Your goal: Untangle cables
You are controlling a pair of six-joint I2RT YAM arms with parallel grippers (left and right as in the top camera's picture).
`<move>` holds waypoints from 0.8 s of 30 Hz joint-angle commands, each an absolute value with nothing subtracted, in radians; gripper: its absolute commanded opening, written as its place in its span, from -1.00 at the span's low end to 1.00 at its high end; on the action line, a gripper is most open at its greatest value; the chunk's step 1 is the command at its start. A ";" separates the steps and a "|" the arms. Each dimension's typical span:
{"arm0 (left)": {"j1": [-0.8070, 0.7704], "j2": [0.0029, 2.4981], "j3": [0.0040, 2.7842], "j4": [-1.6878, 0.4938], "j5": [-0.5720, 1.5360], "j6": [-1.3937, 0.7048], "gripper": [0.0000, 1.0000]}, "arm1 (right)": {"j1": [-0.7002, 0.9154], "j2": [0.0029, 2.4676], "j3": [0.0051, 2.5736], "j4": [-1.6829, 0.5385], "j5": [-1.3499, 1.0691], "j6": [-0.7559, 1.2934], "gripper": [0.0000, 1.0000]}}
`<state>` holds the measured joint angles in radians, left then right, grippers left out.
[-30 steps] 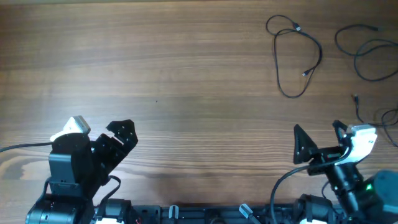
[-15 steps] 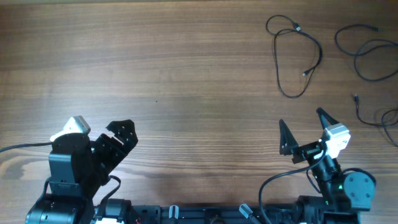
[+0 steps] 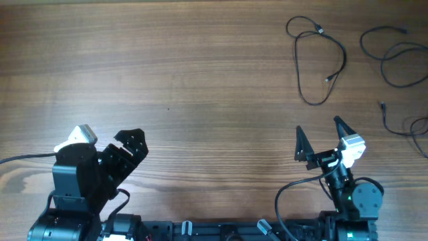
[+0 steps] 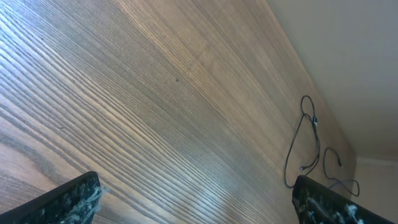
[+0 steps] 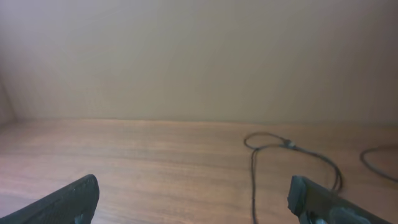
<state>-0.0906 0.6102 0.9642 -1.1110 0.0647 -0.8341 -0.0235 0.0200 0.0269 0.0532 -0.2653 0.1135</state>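
On the wooden table [image 3: 200, 80], the looped cable [image 3: 344, 55] lies flat in a long, narrow loop, with one small plug on its far bend and another inside the loop near its right strand. Just to the right of the looped cable, and not touching it, lies a second cable [image 3: 382, 60], curled in wide bends that run off the table's right edge in the overhead view. The third cable [image 3: 386, 120] sits to the right of the looped cable and nearer the robot, with a small plug at its far end. It is clear of the other two, so the three cords lie apart and none crosses another. The right hand [image 3: 319, 134] is on the robot's side of the looped cable, apart from it and roughly in line with it. Its two dark fingers are spread wide and hold nothing. In the right wrist view the looped cable [image 5: 254, 180] shows ahead, between the spread fingers and beyond them. The left hand [image 4: 198, 202] is far to the left of the looped cable, drawn back over its own arm. Its fingers are spread just as wide and are empty, and its wrist view catches the looped cable [image 4: 290, 158] in the distance.
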 commanded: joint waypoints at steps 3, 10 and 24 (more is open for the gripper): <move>-0.088 0.609 0.971 -1.109 0.048 -0.815 1.00 | -0.016 0.003 0.005 0.037 -0.141 0.185 0.99; -0.088 0.609 0.971 -1.109 0.048 -0.815 1.00 | -0.016 0.003 0.005 0.002 -0.097 0.129 1.00; -0.088 0.609 0.971 -1.109 0.048 -0.815 1.00 | -0.016 0.003 0.005 0.004 -0.093 0.000 0.99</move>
<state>-0.0906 0.6102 0.9642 -1.1110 0.0647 -0.8341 -0.0219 0.0193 0.0063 0.0006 -0.1101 0.0196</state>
